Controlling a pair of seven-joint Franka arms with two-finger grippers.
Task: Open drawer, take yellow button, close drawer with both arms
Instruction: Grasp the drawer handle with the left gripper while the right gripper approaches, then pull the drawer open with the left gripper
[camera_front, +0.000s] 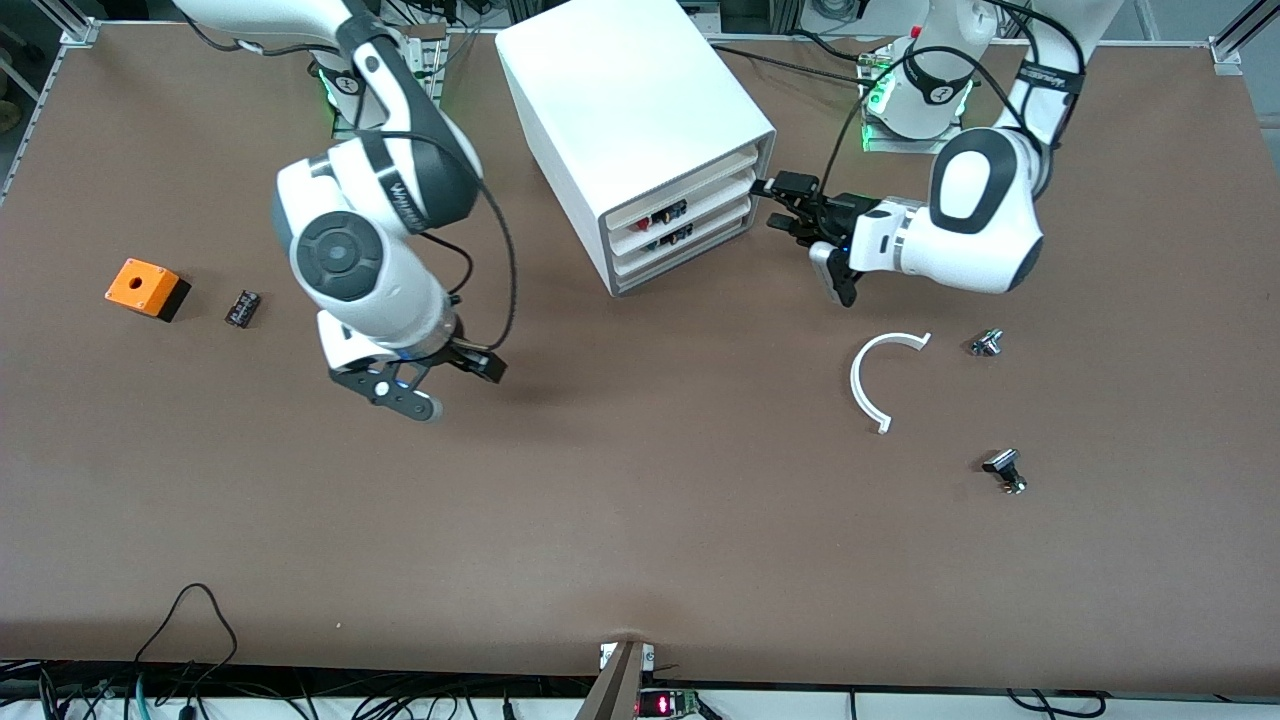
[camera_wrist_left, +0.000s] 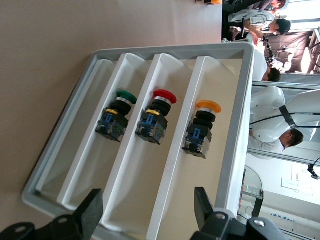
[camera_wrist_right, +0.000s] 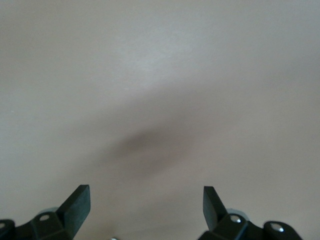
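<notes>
The white cabinet (camera_front: 630, 110) stands at the table's back middle. Its top drawer (camera_front: 690, 186) sits flush with the two lower ones. In the left wrist view I look into the drawer fronts: the orange-yellow button (camera_wrist_left: 202, 131) lies in the top drawer (camera_wrist_left: 220, 172), with a red-capped button (camera_wrist_left: 156, 120) and a green-capped button (camera_wrist_left: 118, 116) in the drawers below. My left gripper (camera_front: 770, 205) (camera_wrist_left: 147, 210) is open, level with the drawer fronts at the cabinet's corner toward the left arm's end. My right gripper (camera_front: 455, 385) (camera_wrist_right: 145, 200) is open and empty over bare table.
An orange box with a hole (camera_front: 147, 288) and a small black block (camera_front: 242, 307) lie toward the right arm's end. A white curved piece (camera_front: 868, 385) and two small metal parts (camera_front: 987, 343) (camera_front: 1005, 470) lie toward the left arm's end, nearer the front camera than the left gripper.
</notes>
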